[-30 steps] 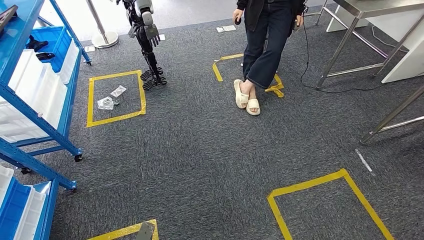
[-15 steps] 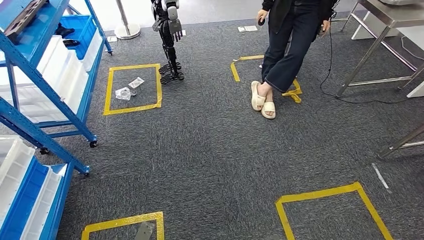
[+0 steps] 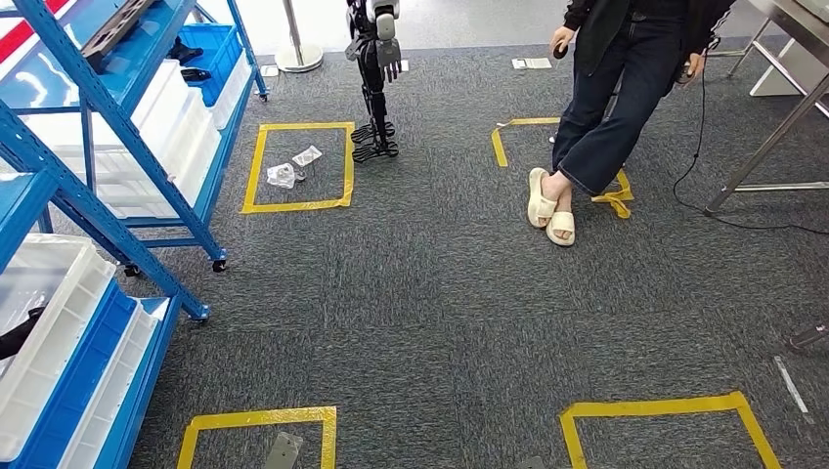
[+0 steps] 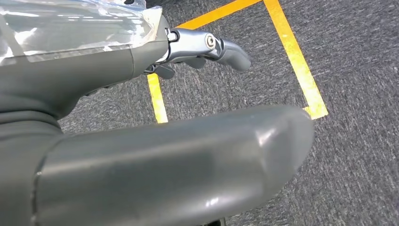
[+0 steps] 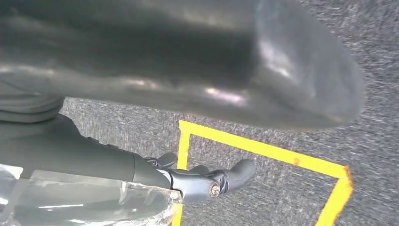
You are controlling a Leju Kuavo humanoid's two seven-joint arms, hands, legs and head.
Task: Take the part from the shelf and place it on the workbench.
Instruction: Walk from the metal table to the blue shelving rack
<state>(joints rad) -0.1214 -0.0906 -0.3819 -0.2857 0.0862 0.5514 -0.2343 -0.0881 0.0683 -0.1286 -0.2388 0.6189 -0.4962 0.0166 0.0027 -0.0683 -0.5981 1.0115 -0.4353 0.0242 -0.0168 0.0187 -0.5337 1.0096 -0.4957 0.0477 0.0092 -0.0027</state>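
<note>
Both arms hang at the robot's sides: the left hand (image 4: 84, 70) is loose, its fingers (image 4: 230, 51) stretched out over the carpet (image 4: 357, 141) and a yellow tape square (image 4: 291, 52) with nothing in them, and the right hand (image 5: 94, 160) is just as slack, fingers (image 5: 237, 172) reaching out over another taped corner, grasping nothing. Each hand has a clear plastic wrap (image 4: 75, 23) over its back, I'd guess to protect it. The hands are carried low and free, most likely because the robot is on its feet in the open floor and has not yet reached for anything. At the left edge of the head view stands the blue shelf (image 3: 108, 117) on castors, loaded with white bins (image 3: 59, 322). The part (image 3: 122, 29), as I judge it, is the long dark flat piece lying aslant on the top level in the upper left corner; it looks rigid and matte, though it is too far off to read its shape. Dark items sit in the blue bin (image 3: 210, 49) behind it. Further out, a second robot (image 3: 376, 59) stands top centre beside a taped square holding small plastic bags (image 3: 283, 176), a person (image 3: 606, 88) in slippers waits upper right, and the steel tabletop (image 3: 797, 10) shows at the far upper right corner, well apart from the shelf
</note>
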